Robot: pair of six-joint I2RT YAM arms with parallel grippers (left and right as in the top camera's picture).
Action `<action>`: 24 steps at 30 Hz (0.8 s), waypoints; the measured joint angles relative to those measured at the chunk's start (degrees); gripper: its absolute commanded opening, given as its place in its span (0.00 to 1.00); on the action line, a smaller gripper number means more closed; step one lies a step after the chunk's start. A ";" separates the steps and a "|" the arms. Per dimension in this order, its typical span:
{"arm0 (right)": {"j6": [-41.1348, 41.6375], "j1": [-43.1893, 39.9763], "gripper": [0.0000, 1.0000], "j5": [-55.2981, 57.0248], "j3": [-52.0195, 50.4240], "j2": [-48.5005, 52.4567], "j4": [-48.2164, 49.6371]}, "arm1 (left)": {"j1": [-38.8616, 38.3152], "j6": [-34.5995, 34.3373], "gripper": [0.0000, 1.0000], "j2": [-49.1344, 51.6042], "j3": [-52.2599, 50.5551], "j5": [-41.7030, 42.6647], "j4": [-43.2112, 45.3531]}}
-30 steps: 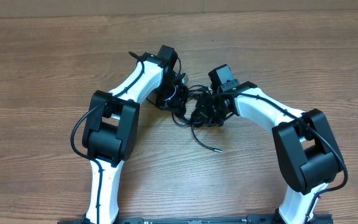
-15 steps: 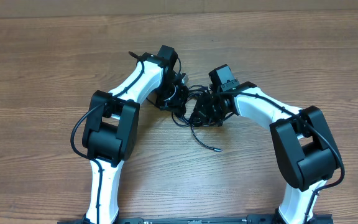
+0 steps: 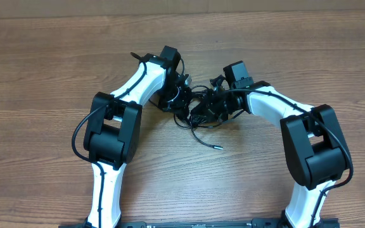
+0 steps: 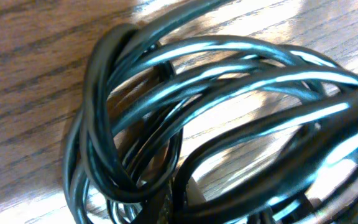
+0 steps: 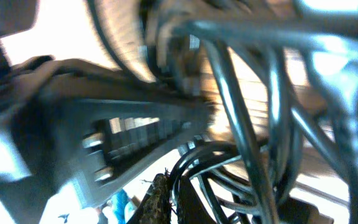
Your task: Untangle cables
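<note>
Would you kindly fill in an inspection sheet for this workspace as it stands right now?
Surface: wooden table, plain grain, no spills seen.
Job's things: thin black cables bunched in one tangle mid-table; one loose plug end trails toward the near edge.
Clutter: nothing seen.
Grippers: left gripper and right gripper are both shut and pushed into the tangle from opposite sides; whether either pinches a strand cannot be told.
Cables: thicker arm cables run along the arms and loop out at the elbows.
Surroundings: pale strip beyond the far edge; dark base rail at the near edge.
</note>
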 measured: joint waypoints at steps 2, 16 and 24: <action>-0.70 -0.24 0.04 -2.58 -0.02 0.04 2.25 | 0.00 0.00 0.04 0.00 0.00 -0.04 0.00; -2.49 -1.38 0.06 -8.22 -0.04 0.17 0.11 | 0.00 0.00 0.04 0.00 0.00 -0.04 0.00; 1.29 0.96 0.33 4.22 -0.04 0.20 -3.04 | 0.00 0.00 0.04 0.00 0.00 -0.04 0.02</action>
